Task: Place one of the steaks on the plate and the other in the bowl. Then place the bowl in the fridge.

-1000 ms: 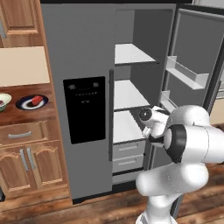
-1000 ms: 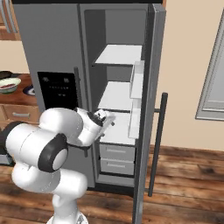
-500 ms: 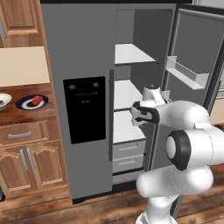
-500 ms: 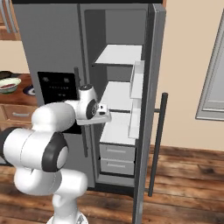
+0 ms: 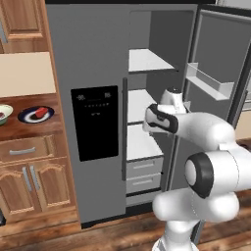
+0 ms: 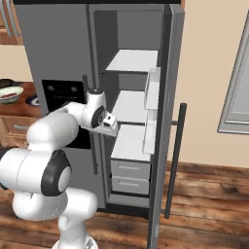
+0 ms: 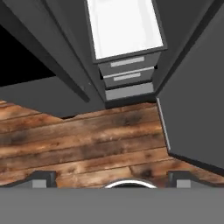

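The grey fridge (image 5: 98, 59) (image 6: 53, 44) stands with its right door swung open, white shelves and drawers (image 7: 127, 74) showing. My gripper (image 5: 149, 128) (image 6: 109, 130) (image 7: 112, 179) hangs in front of the open compartment at middle-shelf height, pointing down at the floor, open and empty. On the counter far to the left, the dark plate (image 5: 27, 117) (image 6: 33, 99) carries one steak (image 5: 41, 112). Beside it the pale bowl (image 5: 6, 109) (image 6: 10, 90) holds the other steak (image 5: 1, 115) (image 6: 8, 95).
The open fridge door (image 5: 220, 73) (image 6: 168, 107) with its shelf bins stands to the right of the arm. Wooden cabinets with drawers (image 5: 24, 152) sit under the counter. Wood floor (image 7: 87, 140) lies below the gripper.
The hand has swung left and slightly up across the fridge opening, toward the closed dispenser door. The jaws stay wide apart. Bowl, plate and steaks have not moved.
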Robot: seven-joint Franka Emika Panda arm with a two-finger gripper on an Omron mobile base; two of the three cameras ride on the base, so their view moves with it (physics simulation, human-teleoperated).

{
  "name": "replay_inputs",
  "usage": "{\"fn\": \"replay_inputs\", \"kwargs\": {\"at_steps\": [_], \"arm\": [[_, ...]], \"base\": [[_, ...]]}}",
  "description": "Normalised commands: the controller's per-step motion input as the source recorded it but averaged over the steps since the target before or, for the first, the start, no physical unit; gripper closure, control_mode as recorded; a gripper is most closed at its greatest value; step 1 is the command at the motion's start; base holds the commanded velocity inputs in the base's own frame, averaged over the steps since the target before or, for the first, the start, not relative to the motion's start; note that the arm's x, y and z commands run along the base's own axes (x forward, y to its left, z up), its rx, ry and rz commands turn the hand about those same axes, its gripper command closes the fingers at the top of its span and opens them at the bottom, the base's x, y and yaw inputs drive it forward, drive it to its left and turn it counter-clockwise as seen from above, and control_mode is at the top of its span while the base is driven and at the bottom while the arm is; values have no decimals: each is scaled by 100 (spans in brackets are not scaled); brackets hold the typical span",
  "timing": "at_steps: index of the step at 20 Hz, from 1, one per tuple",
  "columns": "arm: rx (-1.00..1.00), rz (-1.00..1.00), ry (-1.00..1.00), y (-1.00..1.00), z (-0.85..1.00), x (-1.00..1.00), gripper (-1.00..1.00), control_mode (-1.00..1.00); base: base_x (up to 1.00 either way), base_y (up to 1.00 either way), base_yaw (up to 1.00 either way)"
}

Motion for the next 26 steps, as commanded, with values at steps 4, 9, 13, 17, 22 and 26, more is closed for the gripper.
{"fn": "replay_inputs", "kwargs": {"at_steps": [4,9,13,17,22,26], "arm": [[1,4,-51,45,6,0,-100,-100],[-5,6,-29,40,20,21,-100,-100],[-22,1,-6,24,35,5,-100,-100],[-10,-8,1,35,34,0,-100,-100],[4,-5,0,13,0,6,-100,-100],[0,-2,-1,14,0,25,-100,-100]], "base": [[0,0,0],[0,0,0],[0,0,0],[0,0,0],[0,0,0],[0,0,0]]}}
